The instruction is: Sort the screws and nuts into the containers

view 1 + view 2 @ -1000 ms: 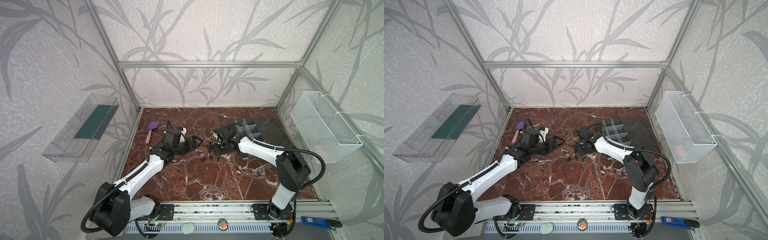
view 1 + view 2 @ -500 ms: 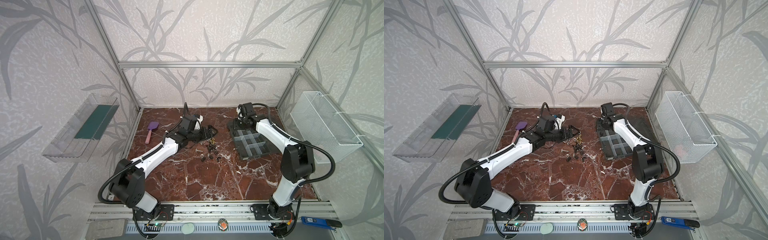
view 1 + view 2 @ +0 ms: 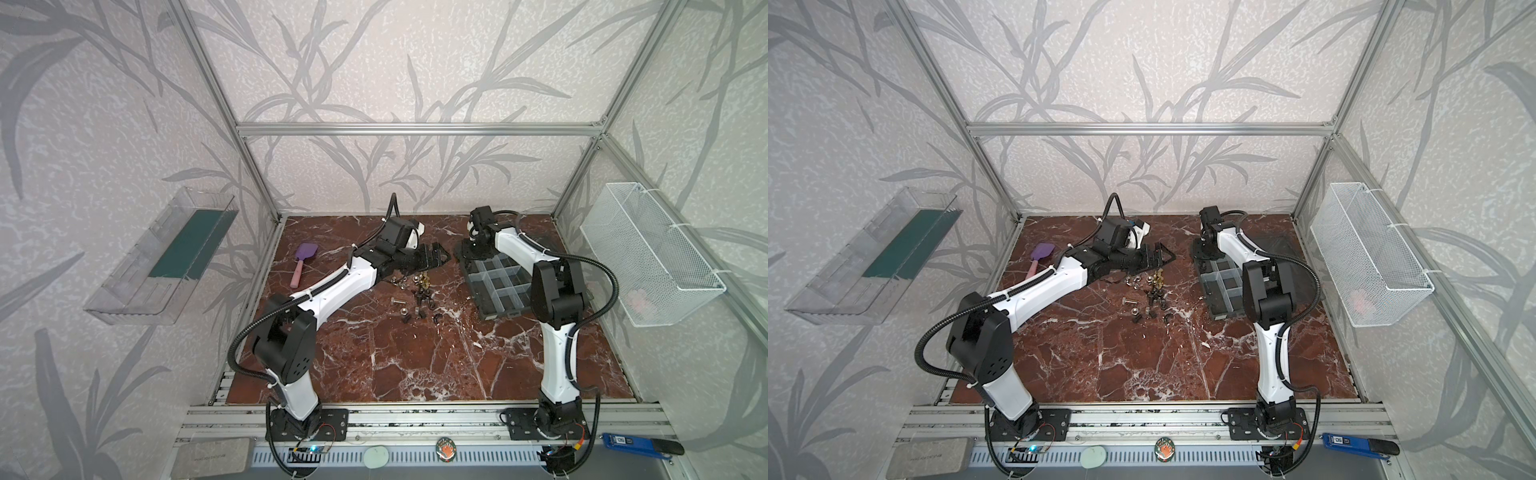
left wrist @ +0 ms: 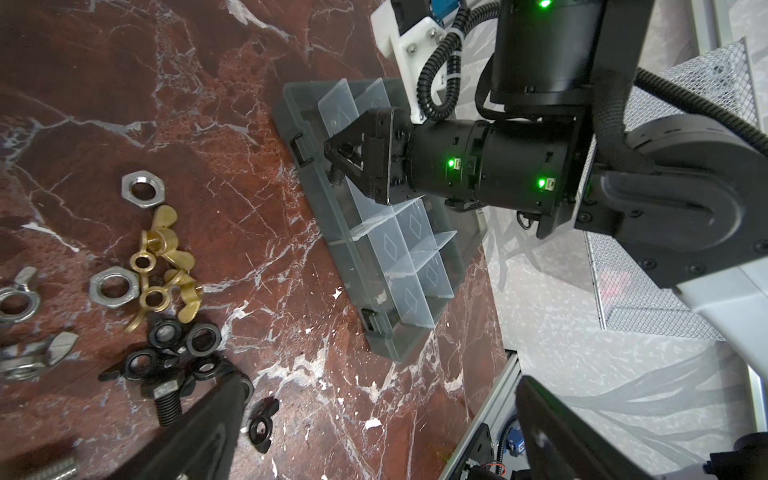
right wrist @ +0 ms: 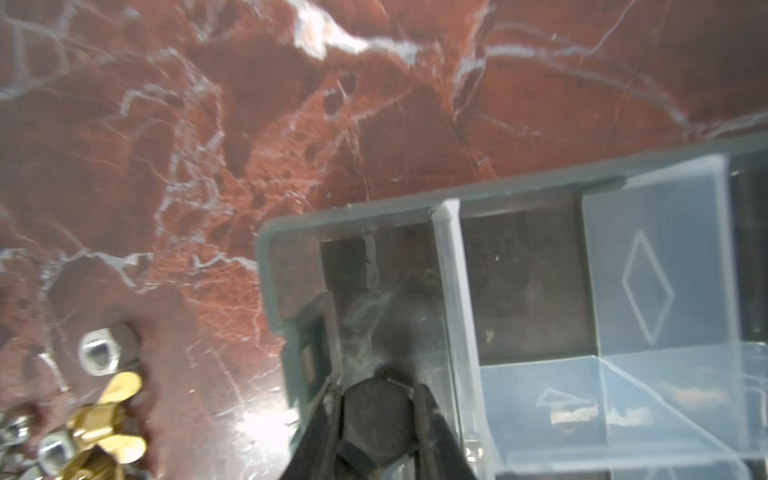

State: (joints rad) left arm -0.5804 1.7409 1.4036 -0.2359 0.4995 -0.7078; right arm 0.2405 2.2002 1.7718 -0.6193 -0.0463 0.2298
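Observation:
My right gripper [image 5: 376, 399] is shut on a black hex-head screw [image 5: 376, 428]. It hangs over the far corner compartment of the grey organizer box [image 3: 513, 305] [image 3: 1209, 286], whose compartments are the containers. In the left wrist view the screw's threaded shank [image 4: 335, 175] pokes out below the right gripper [image 4: 338, 160]. My left gripper [image 3: 434, 255] [image 3: 1156, 255] is open and empty just behind the pile of screws and nuts [image 3: 419, 291] [image 3: 1150, 291]. The pile holds brass wing nuts [image 4: 166, 266], silver nuts [image 4: 143, 189], black nuts [image 4: 183, 340] and a black screw [image 4: 166, 399].
A purple spatula [image 3: 305, 259] lies at the back left. On the right wall hangs a white mesh basket [image 3: 648, 253], and a clear shelf [image 3: 166, 257] on the left wall. The box lid lies open behind the right arm.
A second ago the right gripper was at the pile; it has since swung back and right to the box's far corner. The left arm has stretched further back. Both arms have moved in the last half second.

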